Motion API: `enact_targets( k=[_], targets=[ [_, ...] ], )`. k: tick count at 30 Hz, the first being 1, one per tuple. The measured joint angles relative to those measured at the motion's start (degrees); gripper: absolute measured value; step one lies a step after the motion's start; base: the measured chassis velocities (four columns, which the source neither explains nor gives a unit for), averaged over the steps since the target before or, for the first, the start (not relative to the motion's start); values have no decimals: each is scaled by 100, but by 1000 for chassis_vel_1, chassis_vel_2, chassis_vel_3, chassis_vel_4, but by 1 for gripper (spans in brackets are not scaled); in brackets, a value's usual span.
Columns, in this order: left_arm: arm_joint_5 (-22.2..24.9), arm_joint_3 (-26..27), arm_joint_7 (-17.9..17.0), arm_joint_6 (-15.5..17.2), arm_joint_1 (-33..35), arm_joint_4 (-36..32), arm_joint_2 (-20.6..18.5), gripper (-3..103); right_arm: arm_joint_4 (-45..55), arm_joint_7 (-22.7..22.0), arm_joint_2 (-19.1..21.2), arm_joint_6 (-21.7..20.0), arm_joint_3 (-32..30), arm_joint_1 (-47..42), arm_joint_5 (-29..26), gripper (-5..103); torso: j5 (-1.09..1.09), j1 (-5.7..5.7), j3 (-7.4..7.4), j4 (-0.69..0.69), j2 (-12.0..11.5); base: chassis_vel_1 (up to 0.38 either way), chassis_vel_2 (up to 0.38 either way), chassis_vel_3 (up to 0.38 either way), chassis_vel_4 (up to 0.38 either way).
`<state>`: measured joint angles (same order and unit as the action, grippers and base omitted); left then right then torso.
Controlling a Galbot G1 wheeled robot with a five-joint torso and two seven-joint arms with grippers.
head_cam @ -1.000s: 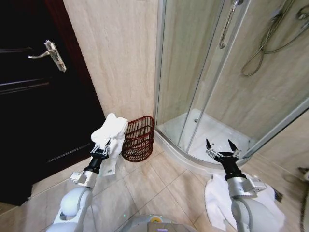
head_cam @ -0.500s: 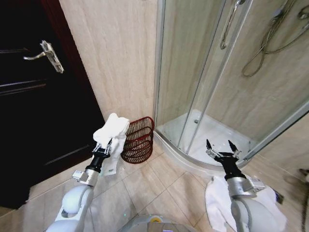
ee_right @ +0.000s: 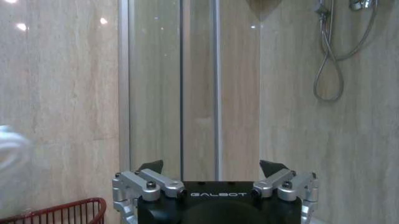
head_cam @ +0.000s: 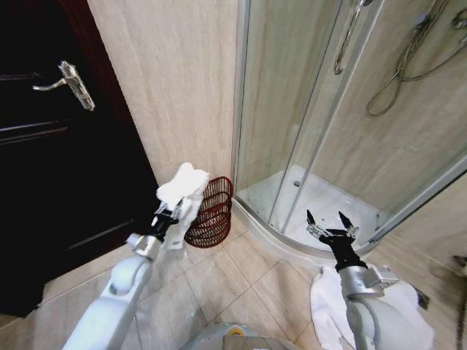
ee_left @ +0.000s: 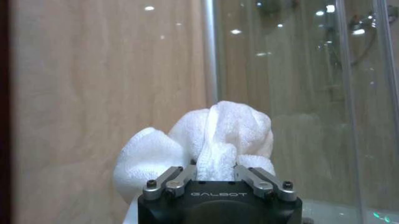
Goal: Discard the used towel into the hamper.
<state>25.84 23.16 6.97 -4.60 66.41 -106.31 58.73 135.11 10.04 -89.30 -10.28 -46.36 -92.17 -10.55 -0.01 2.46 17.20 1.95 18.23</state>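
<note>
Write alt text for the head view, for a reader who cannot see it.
The left pincer holds a white towel beside a red-brown hamper on the bathroom floor. The right pincer hangs open before the shower.

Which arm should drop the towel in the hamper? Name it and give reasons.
Left. The left gripper is shut on the white towel right beside the hamper. The right gripper is open, holds nothing, and sits farther off by the shower tray.

Hamper (head_cam: pixel 211 214) left side hidden behind towel (head_cam: pixel 182 191) (base visible); left pincer (ee_left: pixel 212 178) fingertips buried in cloth.
</note>
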Motion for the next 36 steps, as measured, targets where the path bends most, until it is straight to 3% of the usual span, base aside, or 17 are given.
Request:
enact_targets(
  k=[1,5,6,9,17,21,24,25,27,28,30,31,35,36],
  targets=[
    [0,0,0,0,0,0,0,16,0,0,0,0,0,0,0,100,0,0,0,0,0,0,0,0,0],
    [26,-878,-73,16,-1439,1022,-186,16,-2,-25,-6,-39,-66,108,-28,100,2,1,1,1,2,0,0,0,0],
    [26,-878,-73,16,-1439,1022,-186,16,-2,-25,-6,-39,-66,108,-28,100,2,1,1,1,2,0,0,0,0],
    [30,-1553,-102,117,-2249,1674,-255,16,-7,-57,-5,-86,-90,172,-76,100,1,2,2,0,2,0,0,0,0],
    [28,-2770,-107,326,-3546,2792,-524,16,-52,-57,-18,-59,-224,178,-286,100,0,2,2,2,3,0,0,0,0],
    [0,-3056,-31,438,-3911,3104,-548,16,51,-59,13,-81,-267,83,-482,100,3,2,2,2,4,0,0,0,0],
    [40,-3604,103,845,-4340,3386,-643,16,216,-105,93,-136,-370,16,-642,100,0,2,2,2,4,0,0,0,0],
    [40,-3604,103,845,-4340,3386,-643,16,216,-105,93,-136,-370,16,-642,100,0,2,2,2,4,0,0,0,0],
    [195,-3938,251,1259,-4558,3377,-739,16,268,-154,120,-137,-418,-3,-679,100,1,2,2,2,4,0,0,0,0],
    [195,-3938,251,1259,-4558,3377,-739,16,268,-154,120,-137,-418,-3,-679,100,1,2,2,2,4,0,0,0,0],
    [274,-4116,460,1763,-4749,3306,-777,16,321,-165,115,-134,-434,-60,-697,100,0,2,2,2,5,0,0,0,0],
    [274,-4116,460,1763,-4749,3306,-777,16,321,-165,115,-134,-434,-60,-697,100,0,2,2,2,5,0,0,0,0],
    [111,-4296,1070,2547,-5080,3215,-800,16,389,-157,83,-67,-438,-190,-687,100,1,2,2,1,5,0,0,0,0],
    [111,-4296,1070,2547,-5080,3215,-800,16,389,-157,83,-67,-438,-190,-687,100,1,2,2,1,5,0,0,0,0]
  ],
)
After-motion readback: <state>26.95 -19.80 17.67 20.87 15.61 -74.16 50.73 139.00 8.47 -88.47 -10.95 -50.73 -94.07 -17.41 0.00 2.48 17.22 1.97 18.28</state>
